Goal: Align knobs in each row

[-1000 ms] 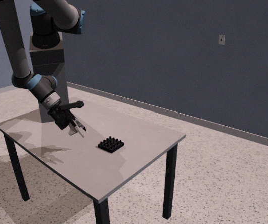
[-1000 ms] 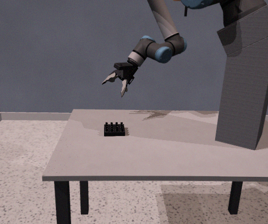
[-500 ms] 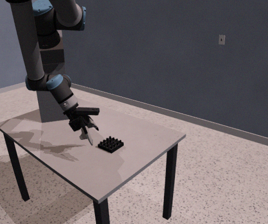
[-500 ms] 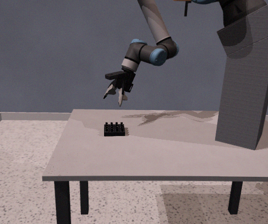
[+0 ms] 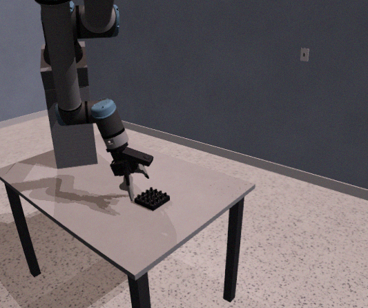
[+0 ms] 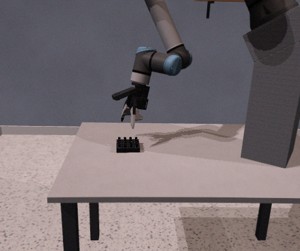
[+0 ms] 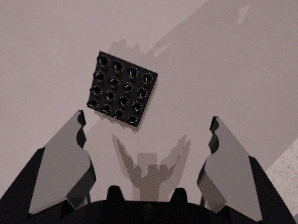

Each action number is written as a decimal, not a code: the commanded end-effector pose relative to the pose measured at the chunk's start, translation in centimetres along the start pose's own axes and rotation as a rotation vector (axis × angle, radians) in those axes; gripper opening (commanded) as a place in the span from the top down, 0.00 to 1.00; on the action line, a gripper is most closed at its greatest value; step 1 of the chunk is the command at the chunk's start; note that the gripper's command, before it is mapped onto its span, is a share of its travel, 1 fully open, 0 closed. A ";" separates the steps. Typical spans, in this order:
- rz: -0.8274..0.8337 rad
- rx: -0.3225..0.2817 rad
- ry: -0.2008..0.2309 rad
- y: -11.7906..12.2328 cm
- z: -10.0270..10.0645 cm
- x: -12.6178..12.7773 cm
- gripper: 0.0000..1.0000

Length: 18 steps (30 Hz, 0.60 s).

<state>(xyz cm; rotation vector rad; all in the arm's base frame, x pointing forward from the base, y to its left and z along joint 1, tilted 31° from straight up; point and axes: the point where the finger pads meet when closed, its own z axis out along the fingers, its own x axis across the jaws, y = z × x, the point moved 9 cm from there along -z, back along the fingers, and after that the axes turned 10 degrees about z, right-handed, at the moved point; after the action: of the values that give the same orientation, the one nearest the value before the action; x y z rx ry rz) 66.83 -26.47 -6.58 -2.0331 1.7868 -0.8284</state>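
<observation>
Tool (image 5: pixel 139 188) (image 6: pixel 127 124) (image 7: pixel 148 114) stands open above the desk (image 5: pixel 92 221) (image 6: pixel 162 177) (image 7: pixel 45 30), gripping nothing. Knob box (image 5: pixel 150 199) (image 6: pixel 128 145) (image 7: pixel 121 90) rests flat on the desk, inward from its edges; knob marks are too small to read.

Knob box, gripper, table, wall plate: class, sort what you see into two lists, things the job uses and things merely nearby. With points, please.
Part of the job:
- knob box (image 5: pixel 154 205) (image 6: pixel 128 150) (image 7: pixel 123 90)
- gripper (image 5: pixel 140 189) (image 6: pixel 127 124) (image 7: pixel 148 114)
- table (image 5: pixel 123 238) (image 6: pixel 179 180) (image 7: pixel 50 30), as support

Merely nearby:
- wall plate (image 5: pixel 304 54)
- wall (image 5: pixel 220 86) (image 6: pixel 67 70)
</observation>
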 end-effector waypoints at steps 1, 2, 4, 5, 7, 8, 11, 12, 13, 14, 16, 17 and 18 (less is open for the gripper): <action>0.101 -0.076 0.037 -0.3 1.0 -2.1 0.00; 0.109 -0.082 0.041 -0.3 1.0 -2.3 0.00; 0.152 -0.110 0.063 -0.4 1.3 -3.3 0.00; 0.172 -0.122 0.074 -0.4 1.5 -3.8 0.00; 0.208 -0.144 0.096 -0.4 1.6 -4.6 0.00; 0.208 -0.144 0.096 -0.4 1.6 -4.6 0.00; 0.240 -0.162 0.117 -0.5 1.8 -5.3 0.00; 0.254 -0.170 0.127 -0.5 1.8 -5.7 0.00; 0.267 -0.177 0.137 -0.5 1.8 -6.0 0.00; 0.279 -0.183 0.146 -0.5 1.9 -6.3 0.00; 0.300 -0.193 0.163 -0.5 1.9 -6.8 0.00; 0.309 -0.197 0.170 -0.6 1.9 -7.0 0.00; 0.317 -0.201 0.177 -0.6 1.9 -7.2 0.00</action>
<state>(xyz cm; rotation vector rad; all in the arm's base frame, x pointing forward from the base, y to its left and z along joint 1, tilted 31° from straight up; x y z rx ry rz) 67.90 -20.61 -9.08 -1.8084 2.2265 -0.7729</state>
